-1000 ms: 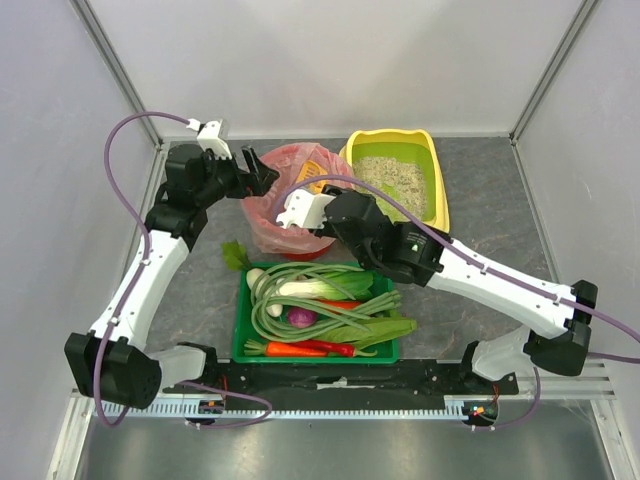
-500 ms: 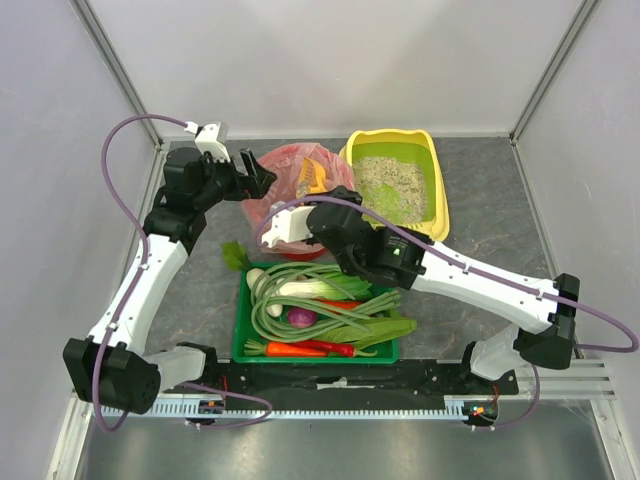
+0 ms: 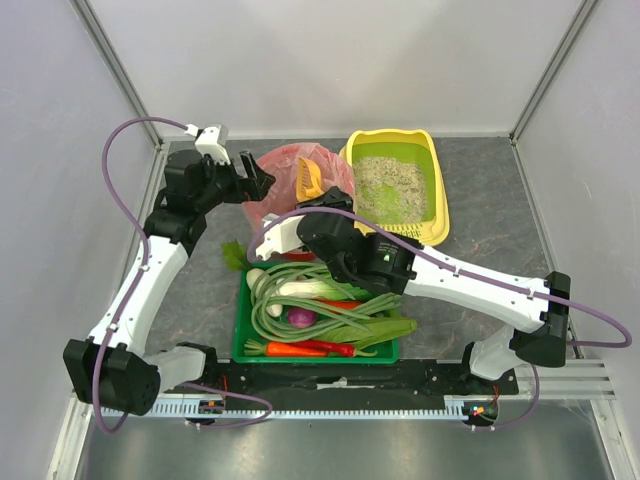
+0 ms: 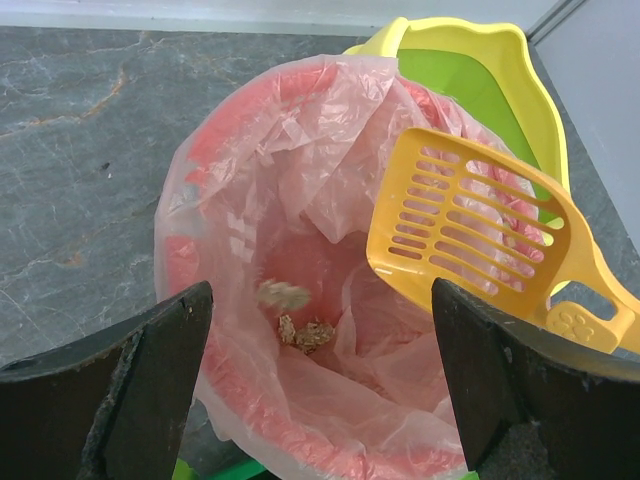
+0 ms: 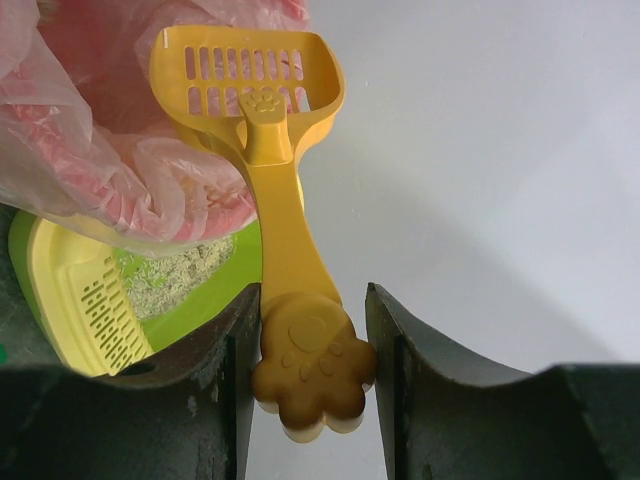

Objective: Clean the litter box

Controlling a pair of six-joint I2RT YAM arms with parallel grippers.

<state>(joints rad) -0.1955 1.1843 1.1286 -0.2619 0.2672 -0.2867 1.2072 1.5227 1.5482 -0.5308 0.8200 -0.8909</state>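
The litter box (image 3: 441,190) is a yellow tray with a green lining and grey-beige litter (image 3: 388,187), at the back right; its rim (image 4: 520,70) and its rim (image 5: 60,290) also show in the wrist views. My right gripper (image 3: 316,213) (image 5: 312,297) is shut on the paw-shaped end of a yellow slotted scoop (image 3: 309,180) (image 5: 290,230). The scoop's head (image 4: 470,230) hangs over the red bin with a pink bag (image 3: 283,200) (image 4: 230,150). Litter clumps (image 4: 305,332) lie at the bag's bottom. My left gripper (image 3: 252,178) (image 4: 320,300) is open at the bin's left side.
A green tray (image 3: 240,330) of vegetables sits in front of the bin, under the right arm. Grey walls close the table in at the back and both sides. Purple cables loop off both arms.
The right arm has mainly turned its gripper, keeping the scoop over the bin. The left arm has hardly moved.
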